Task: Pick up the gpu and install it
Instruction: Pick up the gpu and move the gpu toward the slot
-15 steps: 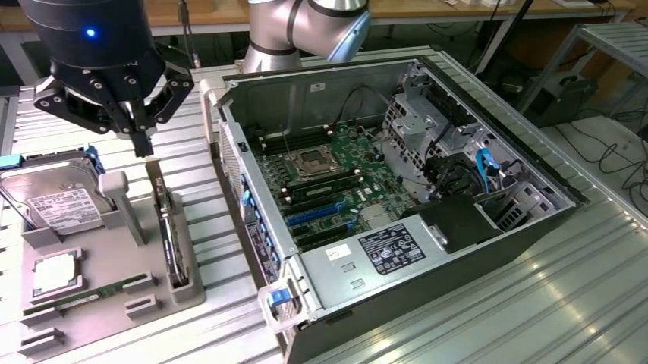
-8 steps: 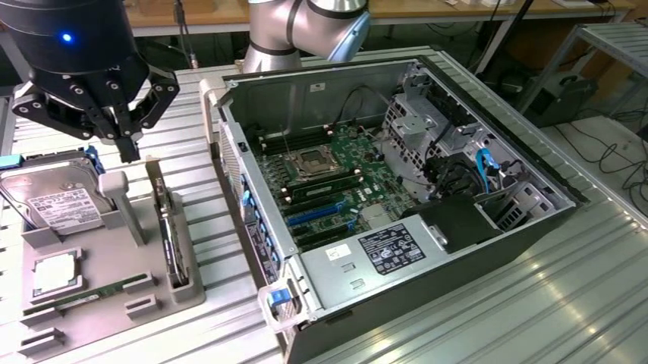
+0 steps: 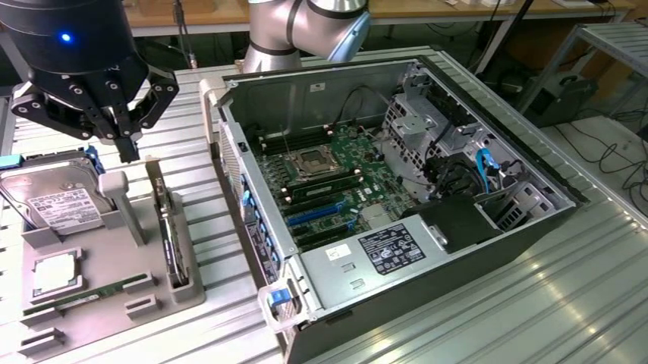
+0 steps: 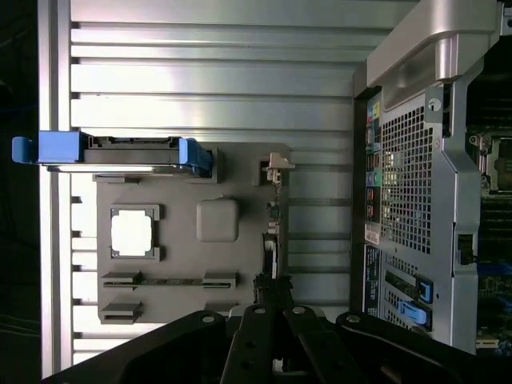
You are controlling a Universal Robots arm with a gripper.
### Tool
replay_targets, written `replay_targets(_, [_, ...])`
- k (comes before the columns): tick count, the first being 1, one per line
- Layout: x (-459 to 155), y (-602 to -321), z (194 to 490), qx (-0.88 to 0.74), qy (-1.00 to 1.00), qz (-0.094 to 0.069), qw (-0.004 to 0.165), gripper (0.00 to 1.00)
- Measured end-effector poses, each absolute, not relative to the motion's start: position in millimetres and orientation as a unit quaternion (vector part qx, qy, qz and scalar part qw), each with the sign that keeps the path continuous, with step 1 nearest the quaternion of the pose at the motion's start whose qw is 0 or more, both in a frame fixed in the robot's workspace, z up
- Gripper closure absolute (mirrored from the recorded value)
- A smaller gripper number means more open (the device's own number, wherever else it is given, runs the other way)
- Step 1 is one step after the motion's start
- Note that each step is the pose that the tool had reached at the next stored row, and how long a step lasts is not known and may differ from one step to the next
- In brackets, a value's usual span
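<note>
"Black gripper point(image 3: 129, 154) up there, were its fingers open?"

"No, they were pressed tight together, with nothing between them. It hung in the air and pointed down."

"What was nearest to it?"

"The gpu point(image 3: 169, 231). It stood on its thin edge in a slot of the grey holder point(image 3: 142, 262), on the side next to the computer case point(image 3: 426, 250). From the wrist view, the gripper point(image 4: 266, 282) was lined up with one end of the gpu point(image 4: 273, 232). I could not tell if they touched."

"What else was in the holder?"

"A silver hard drive point(image 3: 56, 201) with blue rails stood on the side far from the case. A square chip point(image 3: 53, 274) lay flat near the edge far from the case. A thin green memory stick point(image 3: 81, 296) lay in its own slot."

"And the case?"

"It lay on its side with the cover off, on the metal table point(image 3: 506, 303), on the exterior view's right. You could see the green board point(image 3: 324, 178) inside it. The gpu was not in the case yet"
</note>
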State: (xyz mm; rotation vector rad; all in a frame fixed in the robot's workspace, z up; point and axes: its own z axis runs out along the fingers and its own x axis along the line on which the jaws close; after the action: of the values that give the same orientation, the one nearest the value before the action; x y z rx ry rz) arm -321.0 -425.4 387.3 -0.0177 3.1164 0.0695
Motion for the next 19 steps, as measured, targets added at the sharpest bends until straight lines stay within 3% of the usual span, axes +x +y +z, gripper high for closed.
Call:
replay_targets(9, [-321.0, -425.4, 387.4, -0.006, 1.0, 0.022, 0.012, 0.89])
replay_targets(11, [-321.0, -425.4, 387.3, -0.006, 1.0, 0.022, 0.012, 0.83])
replay_targets(13, [-321.0, -425.4, 387.3, -0.006, 1.0, 0.022, 0.012, 0.64])
replay_targets(16, [-321.0, -425.4, 387.3, -0.006, 1.0, 0.022, 0.012, 0.46])
replay_targets(18, [-321.0, -425.4, 387.0, -0.006, 1.0, 0.022, 0.012, 0.4])
replay_targets(19, [-321.0, -425.4, 383.4, -0.006, 1.0, 0.021, 0.012, 0.28])
